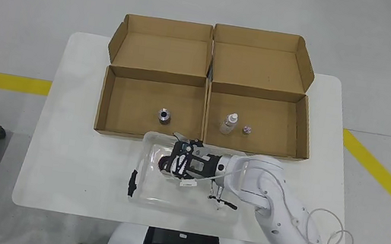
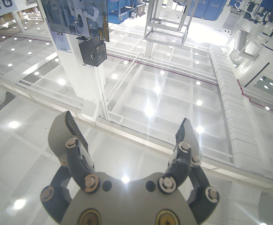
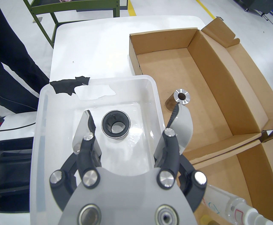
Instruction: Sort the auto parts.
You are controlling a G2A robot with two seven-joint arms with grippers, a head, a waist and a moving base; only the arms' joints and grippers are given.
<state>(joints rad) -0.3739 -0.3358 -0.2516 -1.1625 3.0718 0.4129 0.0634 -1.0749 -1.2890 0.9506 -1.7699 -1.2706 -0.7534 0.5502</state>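
3 parts point(image 1: 163, 114) lie in my 2 brown cardboard boxes point(image 1: 133, 104); 1 black ring-shaped bearing point(image 3: 115, 125) is left in the clear plastic bin point(image 3: 98, 82), where my right gripper point(image 3: 132, 110) hangs open. Off to the side, my left gripper point(image 2: 126, 117) gapes too.

There are two boxes point(image 1: 133, 104) point(image 1: 276, 123), one bin point(image 1: 168, 197), one black sleeve point(image 3: 115, 125), one metal cylinder point(image 3: 181, 98), one bottle point(image 1: 228, 122) and one small part point(image 1: 247, 129).
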